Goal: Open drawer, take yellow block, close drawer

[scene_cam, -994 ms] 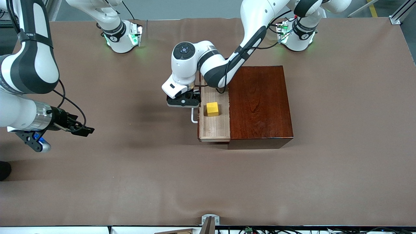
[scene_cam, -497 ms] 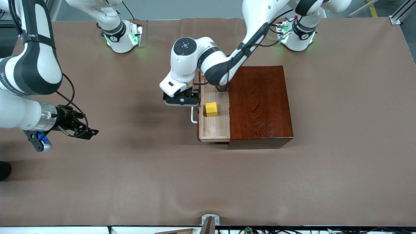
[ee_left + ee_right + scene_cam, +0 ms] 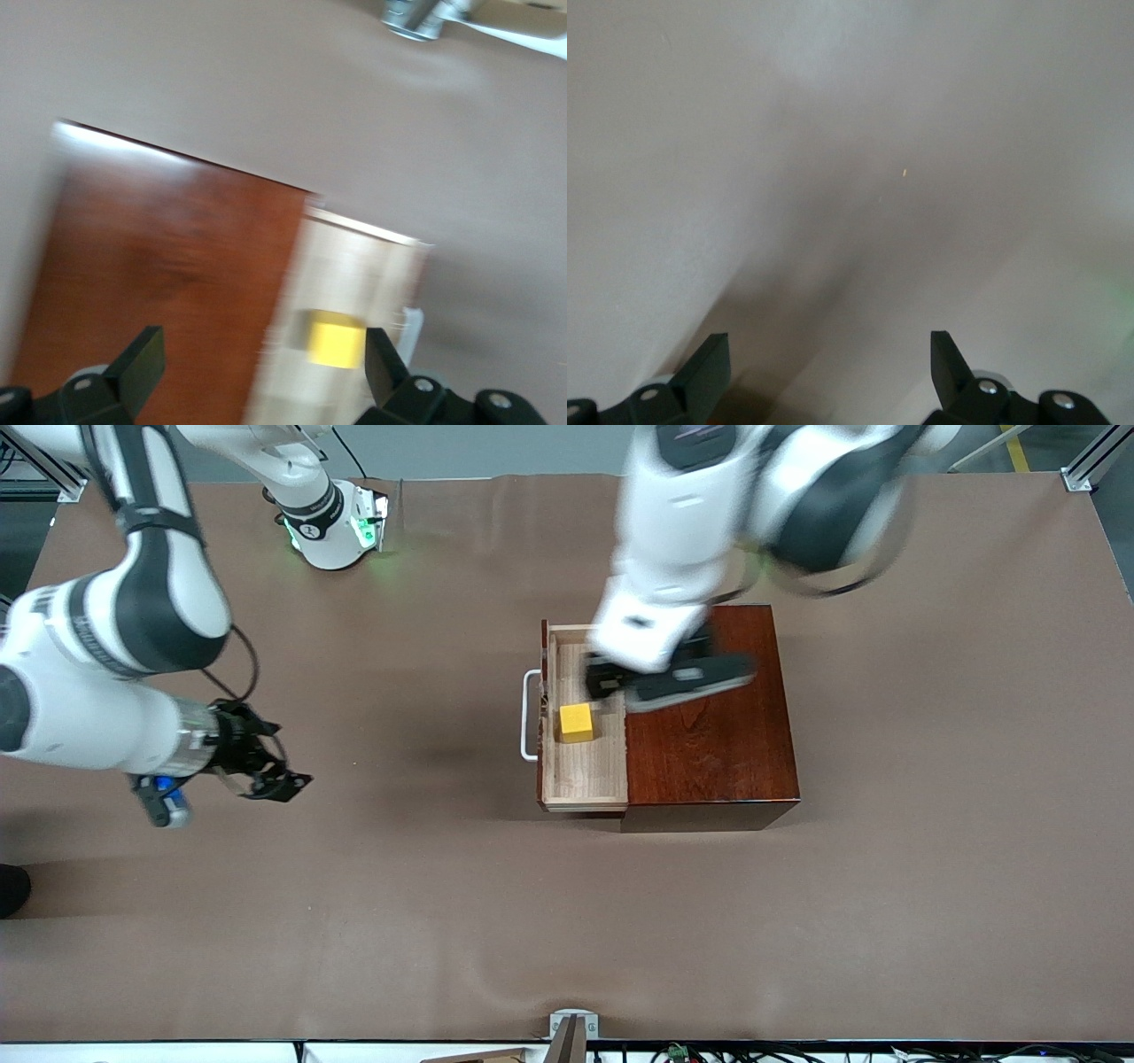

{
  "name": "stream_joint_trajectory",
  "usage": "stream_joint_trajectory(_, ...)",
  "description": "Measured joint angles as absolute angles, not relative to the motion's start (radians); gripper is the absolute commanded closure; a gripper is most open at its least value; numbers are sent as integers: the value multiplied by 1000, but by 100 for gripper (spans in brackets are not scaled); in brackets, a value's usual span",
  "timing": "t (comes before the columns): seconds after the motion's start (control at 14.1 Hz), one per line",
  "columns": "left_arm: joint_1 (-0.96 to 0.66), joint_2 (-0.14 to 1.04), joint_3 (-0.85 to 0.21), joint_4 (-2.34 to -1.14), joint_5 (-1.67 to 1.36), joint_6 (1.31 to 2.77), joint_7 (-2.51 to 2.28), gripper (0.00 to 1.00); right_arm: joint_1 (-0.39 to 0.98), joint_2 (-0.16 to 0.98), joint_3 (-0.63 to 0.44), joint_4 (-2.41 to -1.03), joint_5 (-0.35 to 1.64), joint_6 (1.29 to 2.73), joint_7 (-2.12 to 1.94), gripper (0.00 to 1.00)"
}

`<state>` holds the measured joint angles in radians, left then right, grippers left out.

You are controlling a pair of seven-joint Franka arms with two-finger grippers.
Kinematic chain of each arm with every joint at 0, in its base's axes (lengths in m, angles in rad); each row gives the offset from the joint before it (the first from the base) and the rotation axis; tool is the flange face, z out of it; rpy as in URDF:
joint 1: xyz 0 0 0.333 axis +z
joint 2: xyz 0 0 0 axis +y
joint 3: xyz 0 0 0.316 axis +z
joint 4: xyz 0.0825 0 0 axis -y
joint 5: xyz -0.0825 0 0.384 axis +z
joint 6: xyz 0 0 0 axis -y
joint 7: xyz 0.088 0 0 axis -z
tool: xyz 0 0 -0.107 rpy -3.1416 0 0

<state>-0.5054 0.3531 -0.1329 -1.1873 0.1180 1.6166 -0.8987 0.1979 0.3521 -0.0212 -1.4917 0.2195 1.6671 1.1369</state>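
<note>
Brown tabletop (image 3: 443, 921) is carrying the mahogany box (image 3: 709, 717), its drawer (image 3: 580, 779) standing pulled out with the yellow block (image 3: 576, 723) sitting inside. Left gripper (image 3: 669, 680) is hanging spread and empty over drawer and box; right gripper (image 3: 266, 779) is hovering, spread, over bare table.

Drawer (image 3: 585, 771) open, yellow block (image 3: 576, 723) inside, left claw (image 3: 664, 677) above

Lab: bolted robot arms (image 3: 319, 522), covered table (image 3: 443, 921)

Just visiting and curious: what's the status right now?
Left gripper open, over the mahogany box. Right gripper open, empty, above bare table. Pale wooden drawer pulled open, small yellow cube inside, nothing blocking it.
</note>
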Motion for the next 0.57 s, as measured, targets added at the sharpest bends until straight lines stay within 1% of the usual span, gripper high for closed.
stream_joint_trajectory(0.14,-403,292,-132,-1212,110,1552,-725,0,244,352,-20,-1492,219,1671,1227,0)
stream_joint_trajectory(0.43,-195,236,-133,-1289,57,1543,-473,0,358,353,-20,-1491,219,1682,1423,0)
stream_joint_trajectory(0.57,-122,232,-133,-1320,33,1553,-406,0,432,363,-19,-1491,219,1719,1558,0)
